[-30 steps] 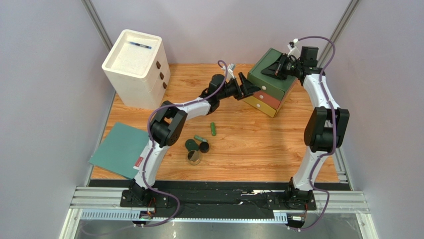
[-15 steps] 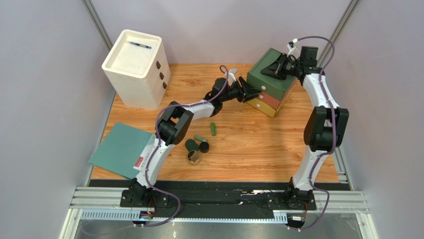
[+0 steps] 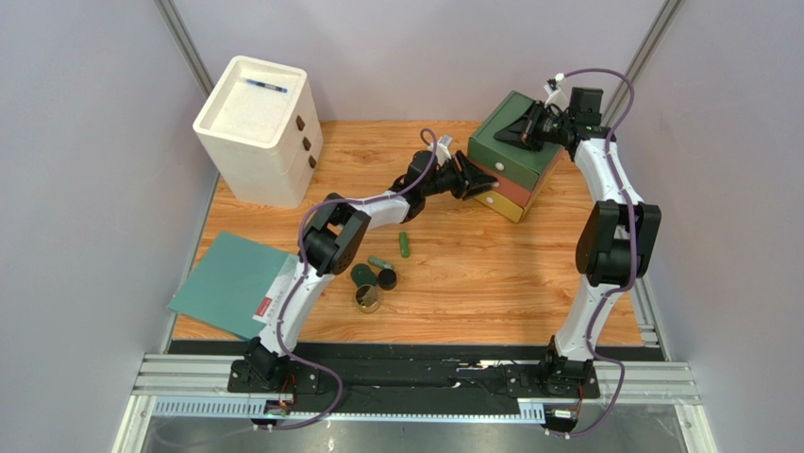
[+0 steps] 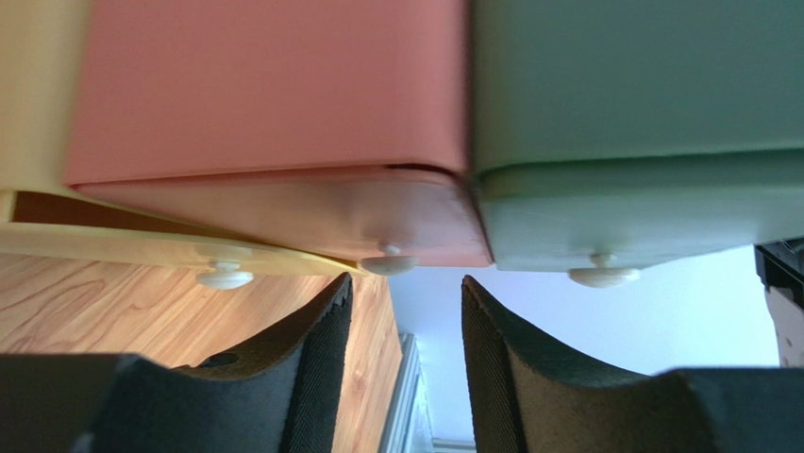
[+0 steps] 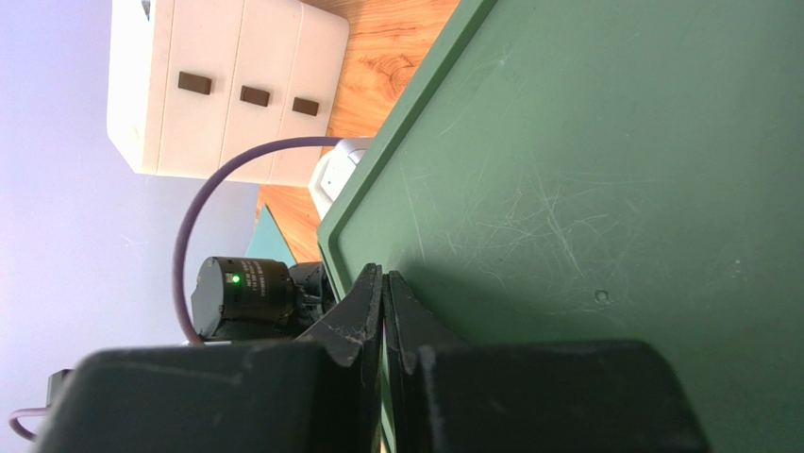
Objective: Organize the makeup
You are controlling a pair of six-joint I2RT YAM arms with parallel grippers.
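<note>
The makeup lies mid-table: a green tube (image 3: pixel 404 244), a smaller green tube (image 3: pixel 379 262), a dark green jar (image 3: pixel 361 275), a black jar (image 3: pixel 387 278) and a gold-rimmed compact (image 3: pixel 368 299). My left gripper (image 3: pixel 479 179) is open at the front of the coloured drawer unit (image 3: pixel 514 142). In the left wrist view its tips (image 4: pixel 406 288) sit either side of the pink drawer's white knob (image 4: pixel 390 264), just short of it. The yellow drawer (image 4: pixel 113 243) stands slightly open. My right gripper (image 3: pixel 522 133) is shut and empty, its tips (image 5: pixel 384 278) resting on the unit's green top (image 5: pixel 604 170).
A white three-drawer box (image 3: pixel 257 127) stands back left with a thin blue pen (image 3: pixel 264 86) on top. A teal board (image 3: pixel 229 283) lies at the left front edge. The green drawer's knob (image 4: pixel 602 276) and the yellow drawer's knob (image 4: pixel 225 277) flank the pink one.
My left gripper has moved only slightly, at the front of the coloured drawer unit. The right arm and the makeup have not moved.
</note>
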